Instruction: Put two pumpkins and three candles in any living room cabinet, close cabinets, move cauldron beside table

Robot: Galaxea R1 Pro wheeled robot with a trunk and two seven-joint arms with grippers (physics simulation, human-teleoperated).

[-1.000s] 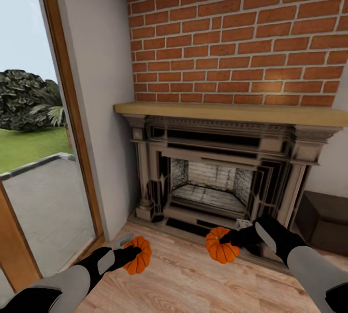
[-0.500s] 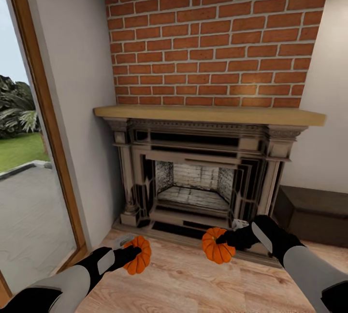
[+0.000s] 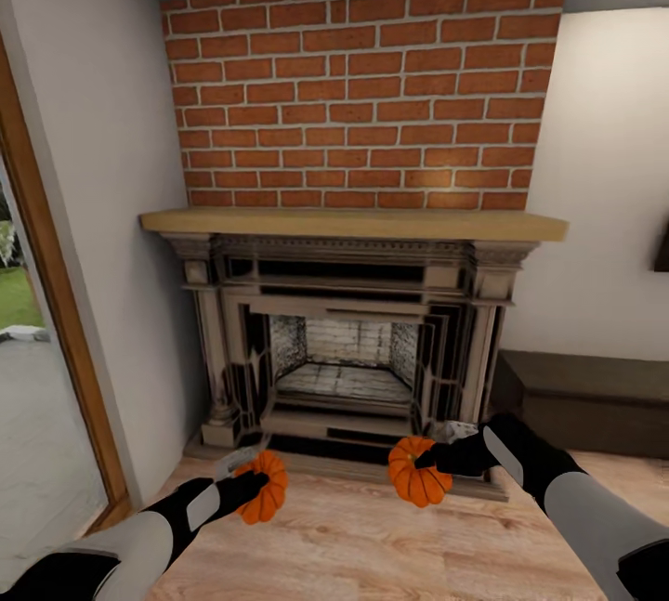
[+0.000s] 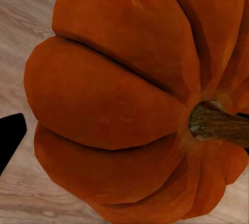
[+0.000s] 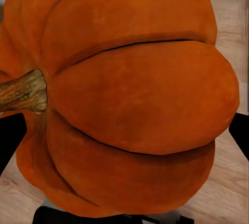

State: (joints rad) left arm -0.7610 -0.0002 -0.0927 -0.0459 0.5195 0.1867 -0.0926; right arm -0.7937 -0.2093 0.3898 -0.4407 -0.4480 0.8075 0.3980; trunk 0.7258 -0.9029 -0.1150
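Brick wall above ornate fireplace; wood floor, left window.

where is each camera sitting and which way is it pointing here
Head view: on the robot's head, facing the fireplace; both arms show, left gripper and right gripper each holding a pumpkin.
Left wrist view: near the left gripper, looking along its fingers at the left pumpkin; a dark fingertip shows at the edge.
Right wrist view: likewise, at the right pumpkin.
Shared: both pumpkins and the wood floor.
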